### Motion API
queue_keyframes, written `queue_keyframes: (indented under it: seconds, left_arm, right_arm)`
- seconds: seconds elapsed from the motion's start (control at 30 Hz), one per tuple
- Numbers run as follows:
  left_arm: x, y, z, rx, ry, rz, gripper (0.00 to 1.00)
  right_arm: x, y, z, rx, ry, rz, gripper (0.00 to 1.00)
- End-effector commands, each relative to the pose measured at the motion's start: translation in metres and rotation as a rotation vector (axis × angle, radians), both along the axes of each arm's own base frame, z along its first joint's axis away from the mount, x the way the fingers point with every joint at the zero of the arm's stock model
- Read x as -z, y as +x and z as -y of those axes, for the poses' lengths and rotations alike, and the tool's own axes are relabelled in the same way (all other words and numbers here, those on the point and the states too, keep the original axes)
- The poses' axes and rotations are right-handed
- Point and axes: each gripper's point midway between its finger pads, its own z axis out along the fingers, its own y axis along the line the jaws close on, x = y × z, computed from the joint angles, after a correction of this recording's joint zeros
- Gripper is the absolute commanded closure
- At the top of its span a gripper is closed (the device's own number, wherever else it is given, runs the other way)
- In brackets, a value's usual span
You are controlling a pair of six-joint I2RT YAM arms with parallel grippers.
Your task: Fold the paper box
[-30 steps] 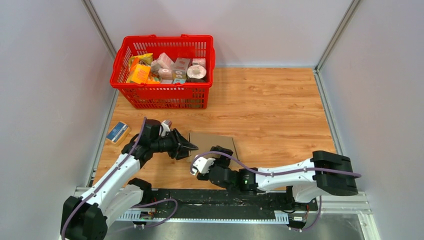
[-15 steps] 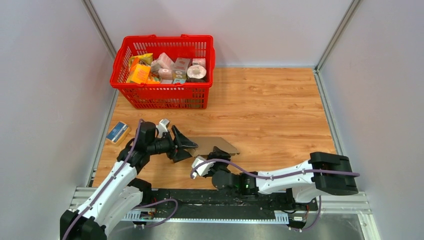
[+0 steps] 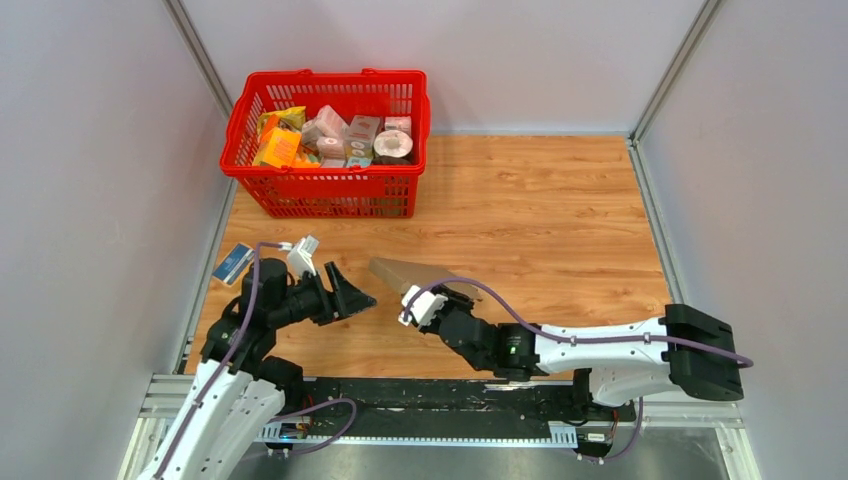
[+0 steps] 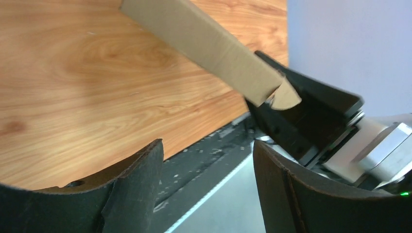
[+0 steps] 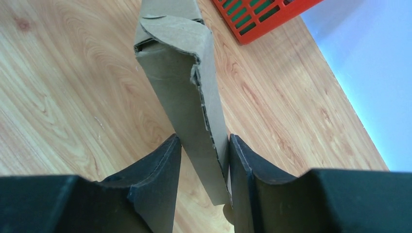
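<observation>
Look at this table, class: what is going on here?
The right gripper is shut on the brown paper box, holding the partly folded cardboard up off the wooden table. The left gripper is open and empty, just to the box's left, not touching it. The red basket stands at the far left.

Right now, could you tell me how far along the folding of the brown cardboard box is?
Done so far: much; the brown corrugated cardboard box has taken shape, side walls standing. In hand: the right hand is shut on one edge, holding it tilted up from the wooden table; the left hand is open beside it, not touching. Left: the rest of the folding of its flaps.
</observation>
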Motion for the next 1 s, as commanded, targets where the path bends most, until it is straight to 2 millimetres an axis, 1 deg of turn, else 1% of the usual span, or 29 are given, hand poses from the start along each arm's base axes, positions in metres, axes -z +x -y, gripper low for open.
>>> queue_keyframes:
  seconds: [0.0, 0.03, 0.07, 0.1, 0.17, 0.27, 0.3, 0.33, 0.37, 0.4, 0.43, 0.47, 0.5, 0.53, 0.57, 0.6, 0.63, 0.7, 0.73, 0.8, 0.83, 0.87, 0.9, 0.93, 0.97]
  left_arm:
    - [-0.008, -0.009, -0.031, 0.000, 0.212, 0.148, 0.25]
    - [-0.018, -0.009, -0.034, -0.006, 0.225, 0.186, 0.25]
    - [-0.021, -0.010, -0.038, -0.017, 0.243, 0.205, 0.25]
    - [-0.026, -0.009, -0.040, -0.018, 0.252, 0.237, 0.25]
    - [-0.038, -0.006, -0.041, -0.032, 0.249, 0.284, 0.25]
    - [-0.045, -0.001, -0.038, -0.038, 0.230, 0.306, 0.25]
    - [-0.046, 0.001, -0.037, -0.037, 0.226, 0.307, 0.25]
    - [-0.046, 0.002, -0.036, -0.034, 0.220, 0.306, 0.25]
    - [-0.046, 0.004, -0.033, -0.024, 0.215, 0.308, 0.25]
    - [-0.046, 0.005, -0.032, -0.019, 0.214, 0.309, 0.25]
    - [-0.044, 0.006, -0.032, -0.018, 0.216, 0.308, 0.25]
    - [-0.044, 0.008, -0.030, -0.013, 0.214, 0.312, 0.25]
    - [-0.044, 0.010, -0.030, -0.011, 0.214, 0.315, 0.25]
    - [-0.041, 0.011, -0.029, -0.008, 0.211, 0.311, 0.25]
    - [-0.042, 0.013, -0.027, -0.006, 0.199, 0.320, 0.25]
    - [-0.041, 0.013, -0.025, -0.003, 0.191, 0.321, 0.25]
    - [-0.037, 0.014, -0.022, 0.007, 0.178, 0.321, 0.25]
    - [-0.035, 0.015, -0.016, 0.023, 0.146, 0.316, 0.27]
    - [-0.032, 0.013, -0.010, 0.056, 0.114, 0.318, 0.29]
    - [-0.029, 0.010, -0.003, 0.087, 0.078, 0.305, 0.32]
    - [-0.026, 0.007, 0.001, 0.117, 0.056, 0.304, 0.36]
    - [-0.024, 0.006, 0.003, 0.128, 0.050, 0.299, 0.37]
    - [-0.022, 0.005, 0.004, 0.137, 0.046, 0.304, 0.38]
    - [-0.018, 0.006, 0.004, 0.141, 0.050, 0.302, 0.39]
    - [-0.017, 0.005, 0.004, 0.153, 0.061, 0.322, 0.39]
  right_arm:
    - [-0.031, 0.004, -0.014, -0.052, 0.078, -0.048, 0.67]
    - [-0.035, 0.004, -0.015, -0.064, 0.080, -0.051, 0.67]
    - [-0.037, 0.004, -0.015, -0.067, 0.083, -0.057, 0.69]
    - [-0.045, 0.006, -0.013, -0.065, 0.101, -0.061, 0.70]
    - [-0.052, 0.003, -0.015, -0.075, 0.140, -0.091, 0.71]
    - [-0.069, 0.001, -0.008, -0.055, 0.171, -0.140, 0.71]
    - [-0.068, -0.005, 0.001, -0.057, 0.138, -0.170, 0.71]
    - [-0.081, -0.009, 0.000, -0.078, 0.161, -0.192, 0.71]
    - [-0.083, -0.014, 0.002, -0.080, 0.173, -0.229, 0.71]
    - [-0.078, -0.019, 0.013, -0.080, 0.129, -0.266, 0.71]
    - [-0.086, -0.026, 0.011, -0.111, 0.136, -0.302, 0.70]
    - [-0.085, -0.031, 0.011, -0.128, 0.123, -0.347, 0.69]
    - [-0.066, -0.037, 0.024, -0.103, 0.040, -0.433, 0.69]
    - [-0.068, -0.042, 0.024, -0.116, 0.022, -0.469, 0.70]
    - [-0.062, -0.047, 0.026, -0.105, 0.002, -0.506, 0.70]
    - [-0.046, -0.051, 0.032, -0.087, -0.064, -0.551, 0.70]
    - [-0.040, -0.055, 0.033, -0.092, -0.090, -0.580, 0.71]
    - [-0.028, -0.056, 0.030, -0.082, -0.137, -0.613, 0.73]
    - [-0.026, -0.056, 0.028, -0.078, -0.144, -0.620, 0.74]
    - [-0.019, -0.051, 0.020, -0.064, -0.164, -0.630, 0.74]
    - [-0.017, -0.050, 0.016, -0.066, -0.172, -0.634, 0.73]
    - [-0.008, -0.048, 0.012, -0.056, -0.201, -0.645, 0.74]
    - [-0.011, -0.045, 0.007, -0.054, -0.199, -0.643, 0.74]
    - [-0.007, -0.044, 0.004, -0.055, -0.216, -0.645, 0.74]
    - [0.001, -0.042, 0.001, -0.045, -0.245, -0.652, 0.74]
